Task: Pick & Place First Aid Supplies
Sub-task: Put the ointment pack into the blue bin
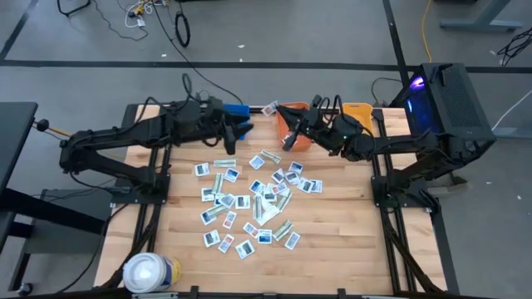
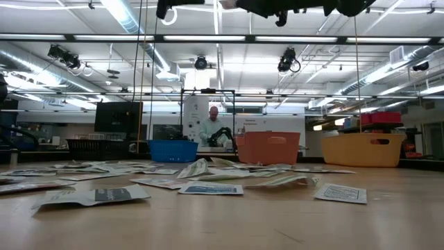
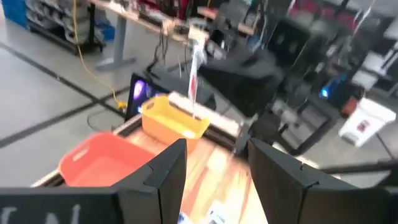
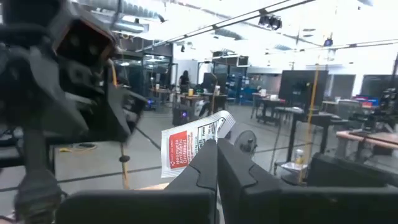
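Note:
Many small white packets, the first aid supplies (image 1: 249,199), lie flat and scattered on the wooden table (image 1: 349,241). At the far edge stand a blue bin (image 1: 237,110), an orange bin (image 1: 297,124) and a yellow bin (image 1: 359,112). My right gripper (image 4: 216,155) is raised by the orange bin and shut on a white packet with red print (image 4: 186,146); the left wrist view also shows this packet (image 3: 194,68). My left gripper (image 3: 217,174) hovers open near the blue bin, nothing between its fingers. My right gripper pinches the red-printed packet by its lower edge (image 4: 208,146) between its two shut fingers. The fingers come about level from the table's right side. The packet sticks up and out past the fingertips, tilted, lifted clear of the table.
A large white tub (image 1: 150,270) stands at the near left corner. A black box with lights (image 1: 449,100) stands off the table's right. A person (image 2: 211,128) is far behind the table.

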